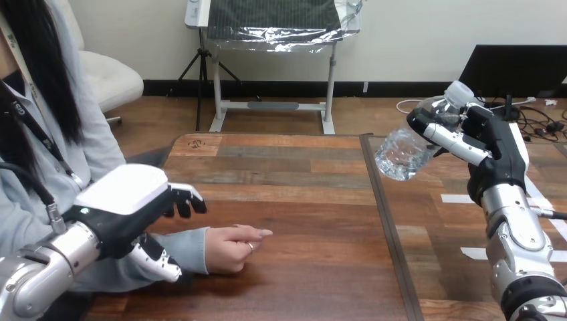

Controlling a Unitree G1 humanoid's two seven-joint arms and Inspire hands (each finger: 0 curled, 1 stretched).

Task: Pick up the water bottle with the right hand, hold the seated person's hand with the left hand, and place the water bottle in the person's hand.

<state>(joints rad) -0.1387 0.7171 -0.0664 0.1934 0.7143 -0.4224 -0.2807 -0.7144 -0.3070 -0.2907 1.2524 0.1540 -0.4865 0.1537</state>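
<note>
Wooden table (301,174): the person's hand (234,246) rests on it at left of centre, loosely closed, one finger pointing right. The grey sleeve (180,249) behind it lies along the tabletop.

Left hand (124,194): positioned over that sleeve, just behind the person's wrist. Its fingers (184,199) reach forward, slightly bent, and its thumb (159,262) hangs in front of the sleeve; neither is closed round the arm. Whether they touch it cannot be told.

Between the person's hand and the bottle lies bare tabletop.

Water bottle (404,150): clear, held in the air beyond the table's right edge, well apart from the person's hand. Right hand (498,144) has its fingers (455,142) wrapped round the upper body. Long axis is tilted: white cap (460,91) up and right, base down and left.
</note>
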